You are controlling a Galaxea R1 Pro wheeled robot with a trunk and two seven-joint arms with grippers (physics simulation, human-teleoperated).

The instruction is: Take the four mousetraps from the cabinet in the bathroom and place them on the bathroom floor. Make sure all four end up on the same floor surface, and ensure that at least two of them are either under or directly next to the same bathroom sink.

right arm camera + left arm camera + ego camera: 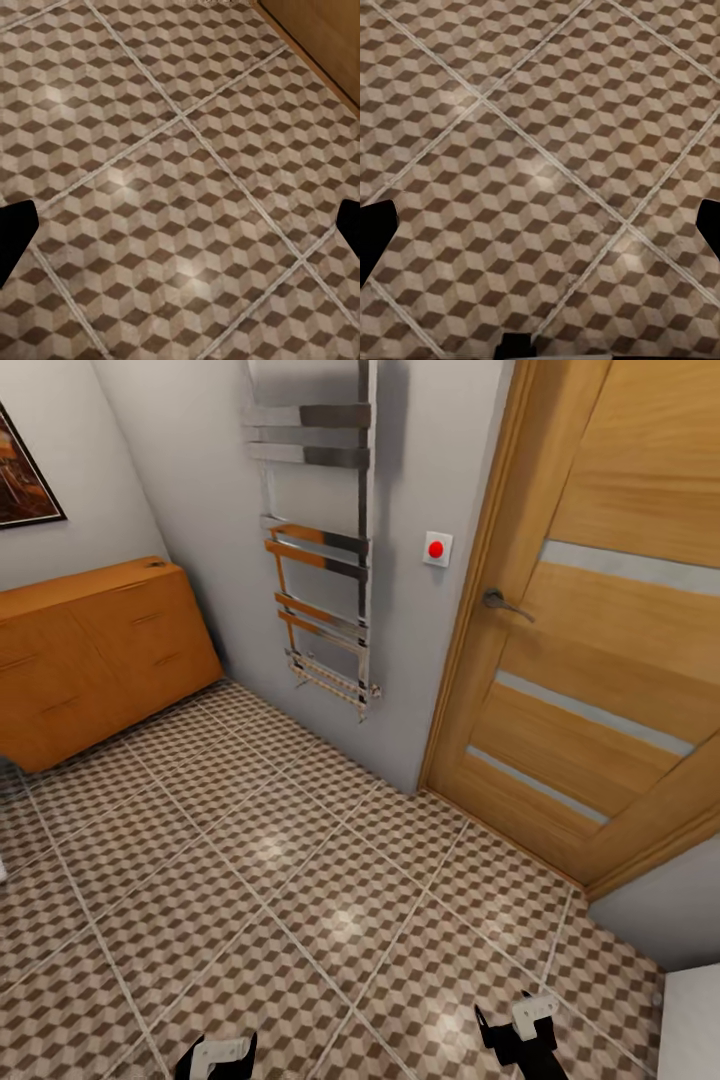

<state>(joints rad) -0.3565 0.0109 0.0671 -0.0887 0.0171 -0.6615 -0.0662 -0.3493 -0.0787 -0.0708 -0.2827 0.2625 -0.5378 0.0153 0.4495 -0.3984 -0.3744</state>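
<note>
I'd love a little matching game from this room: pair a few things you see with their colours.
Things:
1. low wide wooden cabinet with drawers
2. round wall button
3. ladder-shaped towel rail
4. lever door handle

Colours:
a. red
b. shiny chrome with orange reflections
c. orange
d. dull grey metal

Pairs: 1-c, 2-a, 3-b, 4-d

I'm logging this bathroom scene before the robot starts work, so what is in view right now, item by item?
cabinet: one, orange wood, far left by the wall.
bathroom floor: brown, beige and white cube-pattern tiles, foreground.
towel radiator: one, chrome, on the back wall.
red button: one, on a white plate beside the door.
door: one, wood with pale stripes, right.
picture: one, dark-framed, upper left.
left gripper: black and white, bottom edge.
right gripper: black and white, bottom right.
</note>
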